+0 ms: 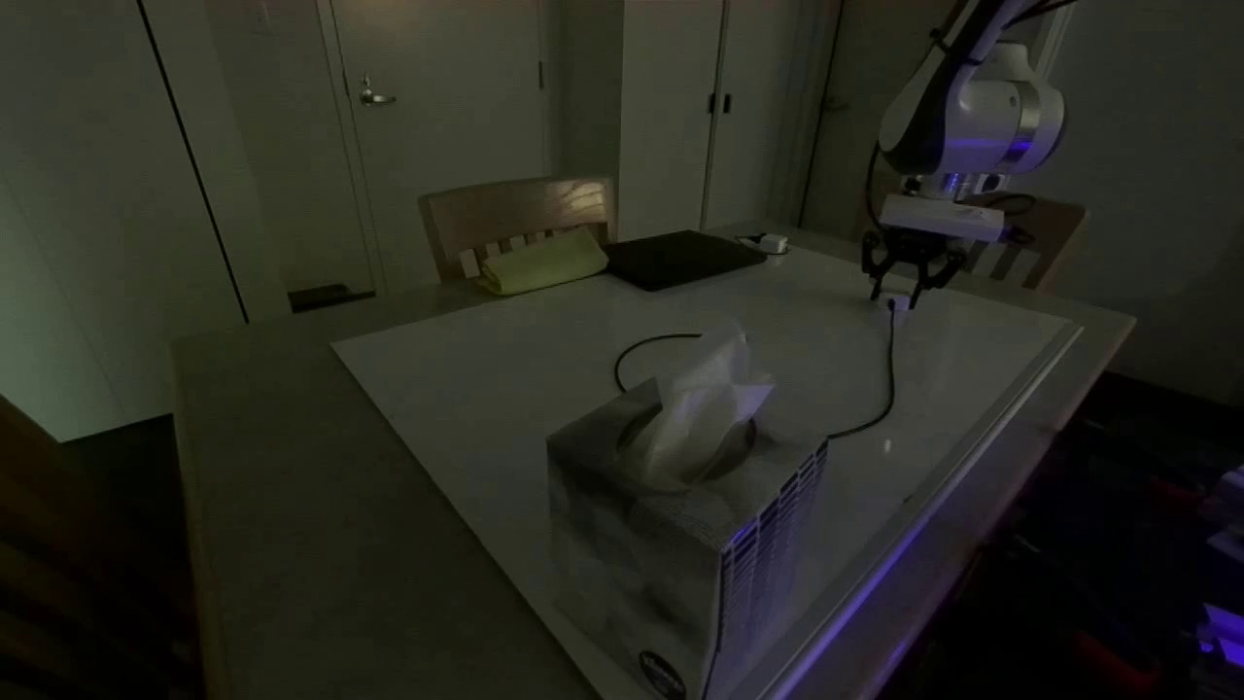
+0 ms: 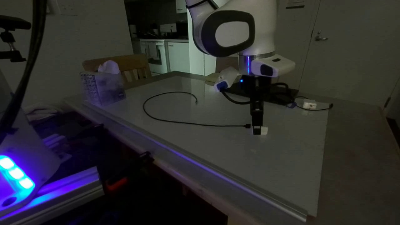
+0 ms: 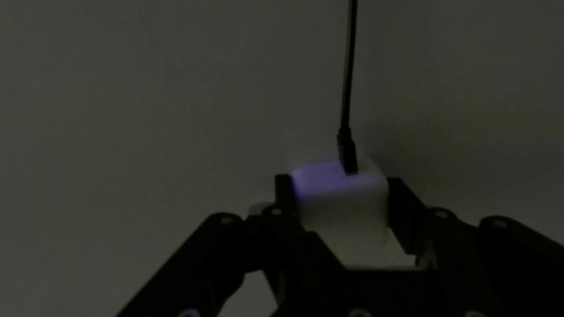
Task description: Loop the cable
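Gripping the small white plug [image 3: 346, 215], the gripper [image 3: 341, 202] is holding it between two dark fingers [image 3: 400, 215], one pressing on each side, so the jaws are standing only as wide as the plug itself. The black cable [image 3: 349, 70] is leaving the plug through a dark connector [image 3: 348, 154] and is running away from the gripper, over the white board [image 2: 281, 175] that is lying on the table [image 2: 359, 156] beneath the tool. The scene being dim, I cannot quite tell whether the plug is touching the board or hanging just above it. In an exterior view, the cable is bending round in a wide open curve, its free end [image 2: 196, 101] lying well apart from the gripper. Past that curve, farther from the gripper, a tissue box [image 2: 107, 89] is standing upright. Also apart from the gripper, a flat dark pad [image 1: 680, 261] is lying beside a folded yellowish cloth [image 1: 547, 264], and a white block [image 2: 309, 104] is resting just by the pad's edge.
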{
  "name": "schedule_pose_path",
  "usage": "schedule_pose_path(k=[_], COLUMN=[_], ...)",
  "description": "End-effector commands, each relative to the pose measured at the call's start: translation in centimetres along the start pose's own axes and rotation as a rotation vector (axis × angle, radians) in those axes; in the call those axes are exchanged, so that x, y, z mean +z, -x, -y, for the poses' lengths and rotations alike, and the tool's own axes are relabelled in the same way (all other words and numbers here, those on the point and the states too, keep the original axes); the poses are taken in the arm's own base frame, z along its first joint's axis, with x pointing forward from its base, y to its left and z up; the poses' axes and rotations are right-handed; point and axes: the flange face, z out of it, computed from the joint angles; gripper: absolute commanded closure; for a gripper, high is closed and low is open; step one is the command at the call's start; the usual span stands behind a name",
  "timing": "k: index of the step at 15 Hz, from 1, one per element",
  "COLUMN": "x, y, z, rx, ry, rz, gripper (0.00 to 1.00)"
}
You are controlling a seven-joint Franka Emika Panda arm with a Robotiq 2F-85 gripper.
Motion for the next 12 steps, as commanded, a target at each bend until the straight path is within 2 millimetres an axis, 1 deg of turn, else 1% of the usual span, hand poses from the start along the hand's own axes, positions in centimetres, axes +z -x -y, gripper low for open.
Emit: schedule_pose_path(k=[1,4,5,6,7,9,12], x=[0.0,0.0,-0.1,-0.1,-0.2,-0.7,-1.6], y=[0.0,-0.2,-0.2,-0.2,-0.1,0.2,2.6], z=[0.0,-0.2,-1.0,-1.4,-1.1,0.2,4.5], rx=[-0.002,0.0,0.026,0.038,0.027,-0.018,-0.208], ry=[0.002,0.006,-0.01,-0.013,-0.015,-0.031,-0.033], rz=[0.0,-0.002,0.007,0.01,0.01,0.019,0.026], gripper=[0.46,0.46,0.71,0.71,0.71,0.71,0.71])
